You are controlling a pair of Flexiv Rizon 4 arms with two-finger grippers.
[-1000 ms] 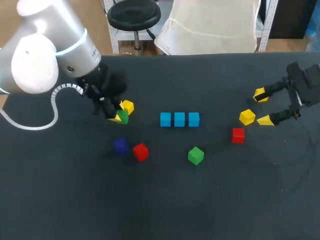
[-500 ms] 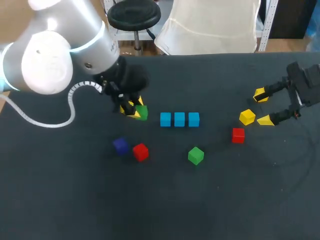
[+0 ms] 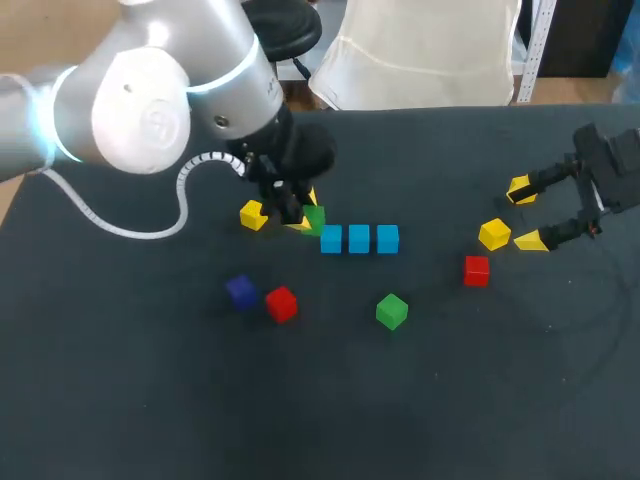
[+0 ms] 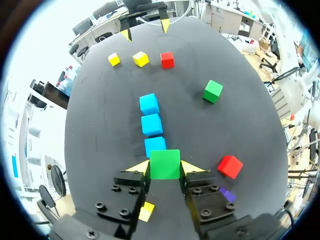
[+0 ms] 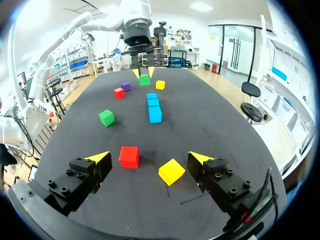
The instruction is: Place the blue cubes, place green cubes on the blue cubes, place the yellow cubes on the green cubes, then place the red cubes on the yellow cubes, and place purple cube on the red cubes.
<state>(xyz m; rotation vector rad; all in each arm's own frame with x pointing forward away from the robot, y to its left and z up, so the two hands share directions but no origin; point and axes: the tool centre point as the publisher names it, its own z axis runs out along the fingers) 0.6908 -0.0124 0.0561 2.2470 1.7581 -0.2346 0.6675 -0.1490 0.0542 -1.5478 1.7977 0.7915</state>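
Left tool (image 3: 305,215) clamped on green cube (image 3: 314,217), at left end of blue cube row (image 3: 359,238), frame centre. Right tool (image 3: 526,215) spread open, right edge, yellow cube (image 3: 494,234) beside it on worktop (image 3: 420,400).

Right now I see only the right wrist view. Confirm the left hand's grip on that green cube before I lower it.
Observer: In the left wrist view, the left hand has both fingertips against opposite sides of the green cube.
Operator: Give me its position against the blue row.
Observer: In the head view it sits at the row's left end, overlapping only a corner of the left-end blue cube, not centred on it.
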